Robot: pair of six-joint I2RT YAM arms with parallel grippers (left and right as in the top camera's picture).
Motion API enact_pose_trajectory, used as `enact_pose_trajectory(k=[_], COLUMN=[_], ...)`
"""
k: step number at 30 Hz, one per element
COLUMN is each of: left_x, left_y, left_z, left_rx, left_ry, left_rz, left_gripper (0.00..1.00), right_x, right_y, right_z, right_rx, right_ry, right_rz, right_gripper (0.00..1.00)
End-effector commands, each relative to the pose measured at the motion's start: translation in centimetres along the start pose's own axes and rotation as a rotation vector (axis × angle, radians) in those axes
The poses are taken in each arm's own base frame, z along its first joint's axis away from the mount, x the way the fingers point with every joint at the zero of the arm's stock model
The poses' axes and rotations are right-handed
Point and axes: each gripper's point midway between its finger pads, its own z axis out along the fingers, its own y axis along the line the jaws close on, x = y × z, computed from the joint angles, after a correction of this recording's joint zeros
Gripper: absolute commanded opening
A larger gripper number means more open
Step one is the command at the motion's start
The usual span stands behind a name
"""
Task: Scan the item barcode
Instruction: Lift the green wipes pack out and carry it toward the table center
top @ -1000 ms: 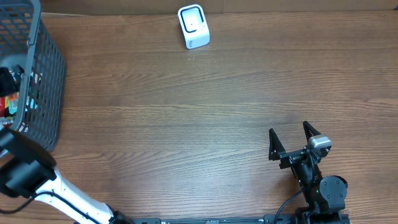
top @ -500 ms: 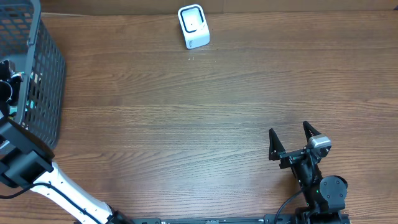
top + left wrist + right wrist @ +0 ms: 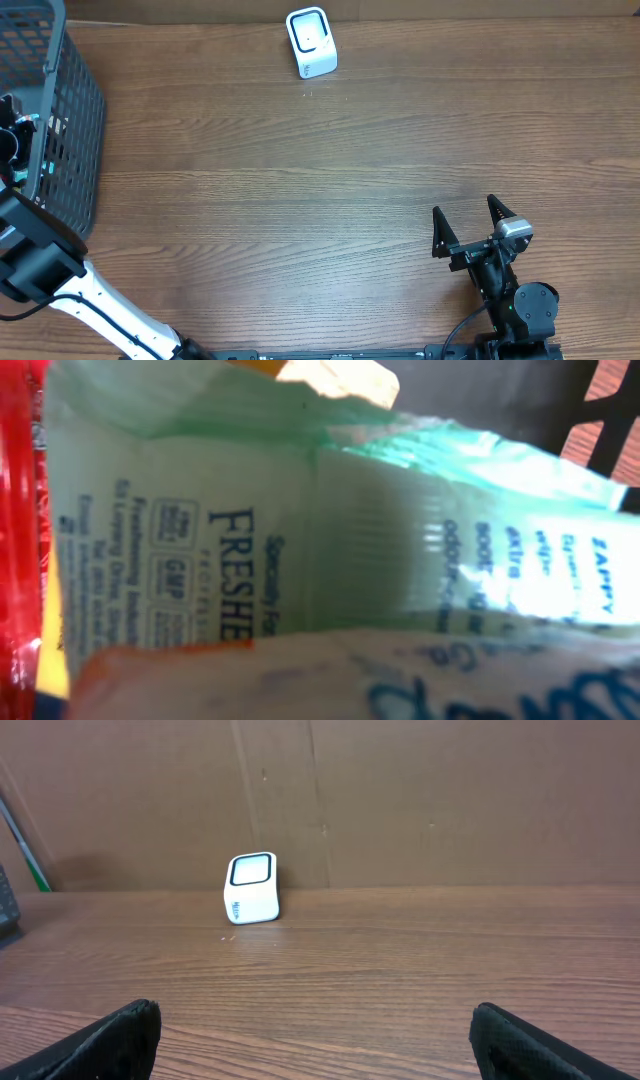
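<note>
Item is the pale green pouch (image 3: 330,550), down in the grey mesh basket (image 3: 75,110) at the table's (image 3: 300,200) far left. It overfills the left wrist view. It stretches across the frame left to right and its print ("FRESHE…") runs down the frame, so the pouch sits turned sideways to the camera. True long axis: can't tell, its ends are cropped. A red packet (image 3: 15,560) lies against its left end, and a white packet with blue print (image 3: 300,680) overlaps its lower edge.

Left gripper (image 3: 14,135) is inside the basket, right over the pouch. I can't see its fingers, so grip or contact: can't tell.

Right gripper (image 3: 465,207) has its fingers spread wide, holding nothing, near the front edge. It faces the white barcode scanner (image 3: 311,42) at the back, well apart.
</note>
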Motion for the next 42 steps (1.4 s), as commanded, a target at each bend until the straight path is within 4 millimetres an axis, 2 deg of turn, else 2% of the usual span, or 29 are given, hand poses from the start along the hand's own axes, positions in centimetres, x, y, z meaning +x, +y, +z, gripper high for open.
enact_pose_trajectory(k=[1,6,11,14,16,20,23,24,25,28,34,42], left_x=[-3.0,-4.9,-5.4,-4.6,-3.5,-0.8,2.0,3.2,3.5,5.9,10.5,17.8], left_y=[-1.2,-2.8,-5.4,-8.8,-12.1,-17.3,-22.3,-24.8,-25.2,-29.2,-35.8,-44.1], left_z=[-8.0,-16.8,-25.9,-30.7,-33.3,-35.7,-35.8,-35.3,-35.1,-33.1,-26.8,-17.1], left_rx=[-0.041,-0.079,-0.075,0.017,0.103,0.193,0.269,0.309,0.314,0.345,0.311,0.256], left_ry=[-0.185,-0.394,-0.612,-0.713,-0.756,-0.758,-0.696,-0.654,-0.641,-0.531,-0.290,-0.049], left_rz=[-0.016,-0.044,-0.097,-0.078,-0.016,0.071,0.171,0.231,0.240,0.322,0.438,0.518], left_gripper=[0.45,0.45,0.43,0.41,0.41,0.41,0.39,0.39,0.39,0.38,0.37,0.38], right_x=[0.2,0.2,0.2,0.2,0.2,0.2,0.2,0.2,0.2,0.2,0.2,0.2], right_y=[-0.3,-0.3,-0.3,-0.3,-0.3,-0.3,-0.3,-0.3,-0.3,-0.3,-0.3,-0.3], right_z=[0.0,0.0,0.0,0.0,0.0,0.0,0.0,0.0,0.0,0.0,0.0,0.0], right_rx=[0.013,0.013,0.013,0.013,0.013,0.013,0.013,0.013,0.013,0.013,0.013,0.013], right_ry=[-0.003,-0.003,-0.003,-0.003,-0.003,-0.003,-0.003,-0.003,-0.003,-0.003,-0.003,-0.003], right_rz=[-0.006,-0.006,-0.006,-0.006,-0.006,-0.006,-0.006,-0.006,-0.006,-0.006,-0.007,-0.006], right_gripper=[1.00,1.00,1.00,1.00,1.00,1.00,1.00,1.00,1.00,1.00,1.00,1.00])
